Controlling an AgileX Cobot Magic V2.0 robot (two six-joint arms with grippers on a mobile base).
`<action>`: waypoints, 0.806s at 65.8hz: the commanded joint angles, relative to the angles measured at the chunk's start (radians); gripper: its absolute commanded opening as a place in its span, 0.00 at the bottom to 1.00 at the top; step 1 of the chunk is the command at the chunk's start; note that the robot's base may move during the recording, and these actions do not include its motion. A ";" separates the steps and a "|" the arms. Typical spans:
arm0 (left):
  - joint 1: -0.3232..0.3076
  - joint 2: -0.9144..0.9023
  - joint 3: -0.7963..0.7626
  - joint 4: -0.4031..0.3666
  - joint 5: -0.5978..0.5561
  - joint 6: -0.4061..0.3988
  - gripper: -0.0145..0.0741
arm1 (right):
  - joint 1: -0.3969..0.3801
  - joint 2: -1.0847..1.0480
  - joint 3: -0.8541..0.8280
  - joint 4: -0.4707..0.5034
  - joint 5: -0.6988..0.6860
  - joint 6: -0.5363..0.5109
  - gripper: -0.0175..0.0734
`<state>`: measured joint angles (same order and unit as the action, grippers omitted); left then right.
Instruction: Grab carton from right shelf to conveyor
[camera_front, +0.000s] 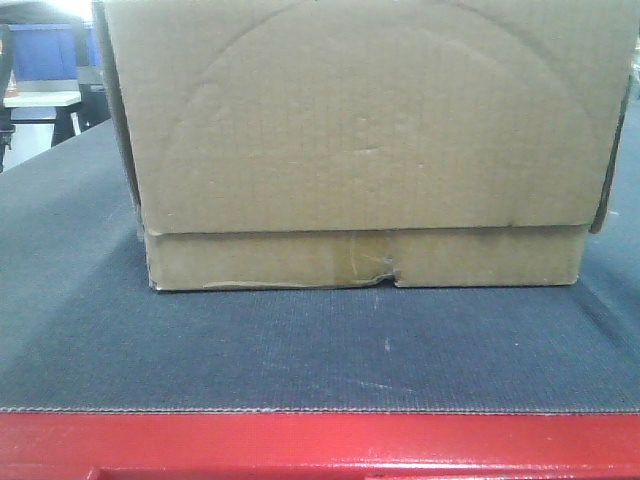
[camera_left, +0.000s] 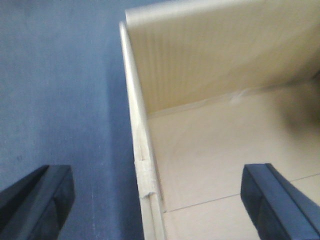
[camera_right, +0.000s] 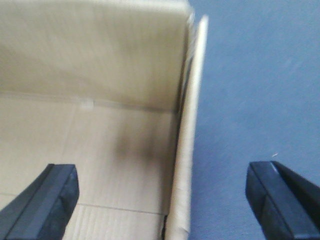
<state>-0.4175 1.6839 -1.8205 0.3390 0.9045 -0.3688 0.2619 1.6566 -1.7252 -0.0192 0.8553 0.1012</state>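
Note:
The brown carton (camera_front: 365, 150) stands on the dark grey conveyor belt (camera_front: 300, 350), behind its red frame edge (camera_front: 320, 445). Its top is open. In the left wrist view my left gripper (camera_left: 155, 202) is open, its jaws straddling the carton's left wall (camera_left: 142, 165), one finger (camera_left: 37, 200) over the belt and one inside the box. In the right wrist view my right gripper (camera_right: 172, 202) is open, straddling the carton's right wall (camera_right: 185, 170), one finger (camera_right: 42, 200) inside and one over the belt. Neither wall is touched. The shelf is out of view.
A blue bin or screen on a white table (camera_front: 45, 70) stands far back left beyond the belt. The belt (camera_left: 55, 85) stretches wide on the carton's left and also on its right (camera_right: 260, 85).

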 joint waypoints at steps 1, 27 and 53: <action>0.028 -0.072 -0.010 -0.016 -0.005 -0.005 0.75 | -0.031 -0.072 -0.008 -0.011 0.031 -0.006 0.75; 0.316 -0.312 0.158 -0.176 0.016 0.141 0.15 | -0.181 -0.293 0.187 -0.011 0.065 -0.006 0.12; 0.425 -0.669 0.788 -0.169 -0.318 0.164 0.17 | -0.198 -0.575 0.750 -0.011 -0.234 -0.006 0.12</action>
<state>0.0025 1.0879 -1.1539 0.1736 0.6942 -0.2110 0.0697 1.1485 -1.0658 -0.0192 0.7013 0.1012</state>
